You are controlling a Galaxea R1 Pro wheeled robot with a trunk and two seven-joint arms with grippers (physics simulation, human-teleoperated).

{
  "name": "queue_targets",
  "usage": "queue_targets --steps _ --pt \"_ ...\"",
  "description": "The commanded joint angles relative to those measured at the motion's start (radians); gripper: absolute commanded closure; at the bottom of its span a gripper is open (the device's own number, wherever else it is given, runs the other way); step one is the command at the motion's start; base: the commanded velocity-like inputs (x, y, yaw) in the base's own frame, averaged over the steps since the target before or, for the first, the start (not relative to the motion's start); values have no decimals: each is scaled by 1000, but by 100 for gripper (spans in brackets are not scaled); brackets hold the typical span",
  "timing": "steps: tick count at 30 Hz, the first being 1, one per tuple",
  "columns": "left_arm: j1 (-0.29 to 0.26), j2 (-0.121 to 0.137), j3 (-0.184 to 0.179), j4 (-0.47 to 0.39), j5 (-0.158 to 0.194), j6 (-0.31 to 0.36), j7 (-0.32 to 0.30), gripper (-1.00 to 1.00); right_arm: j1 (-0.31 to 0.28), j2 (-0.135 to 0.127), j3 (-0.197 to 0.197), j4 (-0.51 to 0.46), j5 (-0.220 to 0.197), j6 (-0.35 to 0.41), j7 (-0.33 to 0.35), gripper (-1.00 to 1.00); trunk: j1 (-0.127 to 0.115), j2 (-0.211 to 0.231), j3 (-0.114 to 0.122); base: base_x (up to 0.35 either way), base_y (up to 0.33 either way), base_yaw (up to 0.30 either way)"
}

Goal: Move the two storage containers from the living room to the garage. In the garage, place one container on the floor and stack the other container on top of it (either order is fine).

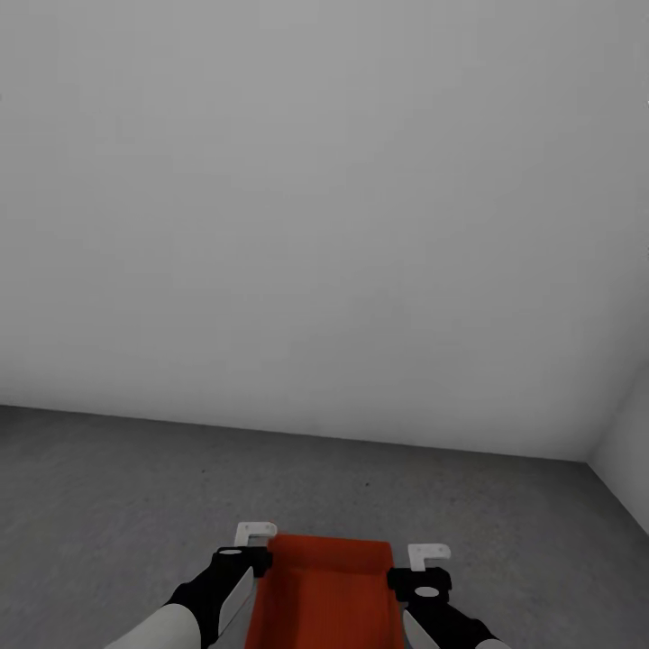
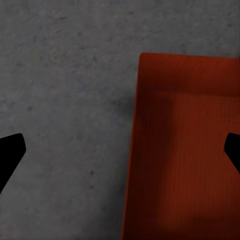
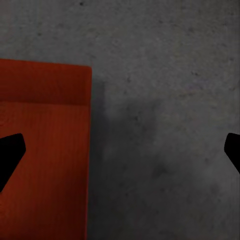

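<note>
A bare garage-like room is shown, rendered in simulation. A plain white wall (image 1: 324, 207) is seen across most of the head view, unmarked and without fittings, and a second white wall (image 1: 626, 433) is met at a corner on the right. Below them a rough, mottled dark grey concrete floor (image 1: 135, 487) is laid, its speckled surface seen more closely in both wrist views. One orange-red lidless storage container (image 1: 326, 595) is seen low in the head view above that concrete, the sort of bin kept in a garage or store room.
</note>
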State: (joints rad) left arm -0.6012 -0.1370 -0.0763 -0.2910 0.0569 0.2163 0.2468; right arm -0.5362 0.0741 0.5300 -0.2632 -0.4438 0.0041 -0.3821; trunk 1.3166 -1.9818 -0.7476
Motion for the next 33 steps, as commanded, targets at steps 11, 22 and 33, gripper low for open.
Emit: queue_targets --steps 11,22,33 --pt "0 1 -8 -2 6 5 6 -100 -1 0 8 -1 -9 0 -6 -100 -42 77 48 0 0 0" --pt "0 1 -8 -2 6 2 8 -100 -1 0 8 -1 -9 0 -6 -100 -62 112 78 0 0 0" --pt "0 3 -10 -2 6 -1 10 -100 -1 0 8 -1 -8 0 -6 -100 -62 112 81 0 0 0"
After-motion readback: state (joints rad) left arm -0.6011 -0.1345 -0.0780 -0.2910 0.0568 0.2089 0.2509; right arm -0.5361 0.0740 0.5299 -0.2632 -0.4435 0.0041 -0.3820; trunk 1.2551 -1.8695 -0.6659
